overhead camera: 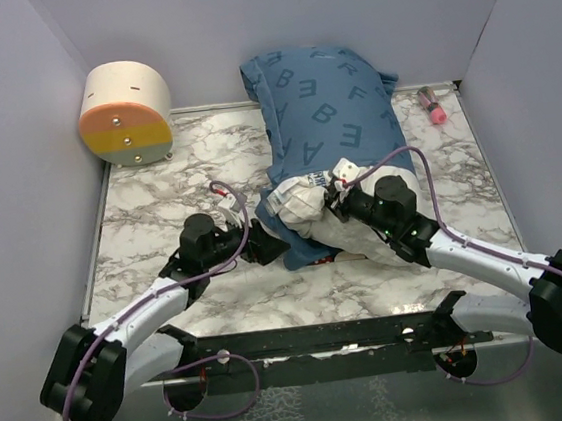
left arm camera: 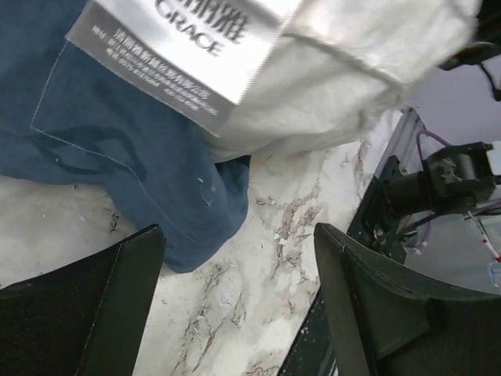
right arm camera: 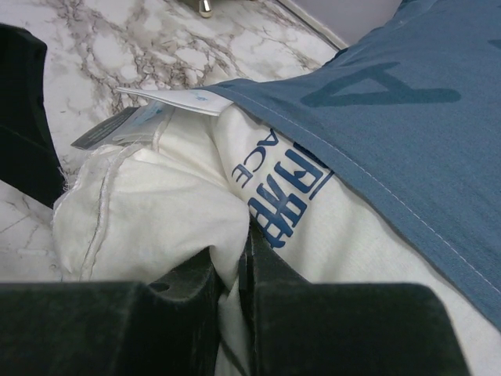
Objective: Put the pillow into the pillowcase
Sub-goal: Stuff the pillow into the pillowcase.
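Most of the pillow (overhead camera: 306, 208) is hidden inside the pillowcase (overhead camera: 325, 105); only its near end shows. In the left wrist view the label (left arm camera: 184, 47) is cut off by the top edge, and its fine print is too small to read. In the right wrist view the pillowcase hem covers part of the pillow's blue print (right arm camera: 286, 196), and the right pincer (right arm camera: 244, 254) has its tips buried in a white fold. A small red and pink thing (overhead camera: 432, 104) at the far right corner of the table (overhead camera: 161, 213) is too small to name.

Marble-patterned tabletop (overhead camera: 153, 239), plain lavender walls (overhead camera: 7, 139) on three sides
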{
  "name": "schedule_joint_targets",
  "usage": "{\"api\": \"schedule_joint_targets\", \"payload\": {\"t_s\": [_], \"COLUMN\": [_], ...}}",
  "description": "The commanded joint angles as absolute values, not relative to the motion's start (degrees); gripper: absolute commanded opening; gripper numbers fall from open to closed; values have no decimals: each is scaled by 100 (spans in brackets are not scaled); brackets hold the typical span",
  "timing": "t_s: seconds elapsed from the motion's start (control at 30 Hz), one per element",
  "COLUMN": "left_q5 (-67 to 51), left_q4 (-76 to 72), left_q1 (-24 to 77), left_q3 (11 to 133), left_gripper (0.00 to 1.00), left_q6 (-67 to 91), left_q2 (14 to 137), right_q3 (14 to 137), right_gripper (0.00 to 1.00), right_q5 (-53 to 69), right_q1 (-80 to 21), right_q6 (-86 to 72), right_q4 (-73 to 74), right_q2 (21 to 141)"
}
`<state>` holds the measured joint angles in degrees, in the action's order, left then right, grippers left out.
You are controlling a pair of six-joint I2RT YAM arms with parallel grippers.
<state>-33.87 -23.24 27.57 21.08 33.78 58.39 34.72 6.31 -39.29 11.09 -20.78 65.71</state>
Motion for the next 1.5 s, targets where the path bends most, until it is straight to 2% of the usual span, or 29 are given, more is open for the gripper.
{"api": "schedule_joint_targets", "payload": {"t_s": [0.0, 0.13, 0.23, 0.3, 0.33, 0.37, 0.4, 0.53, 0.67, 0.8, 1.0, 1.07, 1.13, 1.23, 1.37, 1.4, 1.47], "left_q5": [-2309, -2024, -2038, -2100, -2118, -2140, -2146, -2234, -2330, -2496, -2552, -2145, -1525, -995, -1175, -1222, -1154], "left_q4": [-2680, -3110, -3564, -3898, -4004, -4080, -4090, -3758, -2505, -1440, -1324, -1055, -627, -106, 252, 337, 661], "left_q1": [3091, 3276, 3413, 3428, 3428, 3428, 3428, 3434, 3695, 3847, 3854, 3845, 3803, 3522, 3037, 2962, 2895], "left_q3": [2326, 2480, 2603, 2630, 2635, 2651, 2643, 2471, 2438, 2691, 2336, 2343, 2483, 2780, 3059, 3108, 3249], "left_gripper": [80, 78, 64, 47, 33, 13, 1, 0, 0, 0, 0, 0, 0, 0, 0, 3, 23], "left_q6": [3570, 3609, 3603, 3606, 3579, 3539, 3483, 3420, 3568, 3894, 4288, 4143, 3918, 3573, 3526, 3542, 3509], "left_q2": [6412, 7095, 7590, 7789, 7825, 7817, 7757, 6918, 5055, 3482, 3194, 3290, 3364, 3757, 4435, 4494, 4475], "right_q3": [3673, 3729, 3785, 3820, 3841, 3867, 3891, 4008, 4594, 5569, 6397, 6273, 6058, 5741, 5267, 5121, 4859], "right_gripper": [1, 1, 1, 1, 1, 1, 1, 1, 1, 1, 1, 1, 10, 33, 61, 66, 75], "right_q5": [248, 242, 245, 201, 165, 128, 98, -343, -1517, -2005, -2002, -1435, -31, 2635, 4298, 4573, 4901], "right_q1": [-3769, -3762, -3762, -3762, -3762, -3762, -3762, -3740, -3629, -3508, -3498, -3514, -3516, -3556, -3935, -3987, -4002], "right_q6": [1057, 1055, 1047, 1025, 1020, 1025, 1016, 890, 902, 1000, 661, 569, 580, 724, 939, 967, 830], "right_q4": [-2062, -2023, -1951, -1867, -1819, -1759, -1699, -1555, -1337, -1327, -1270, -1338, -1305, -1157, -880, -823, -811], "right_q2": [6605, 6621, 6680, 6772, 6841, 6948, 7033, 7412, 8054, 8963, 9897, 9863, 9585, 9022, 7962, 7680, 7005]}}
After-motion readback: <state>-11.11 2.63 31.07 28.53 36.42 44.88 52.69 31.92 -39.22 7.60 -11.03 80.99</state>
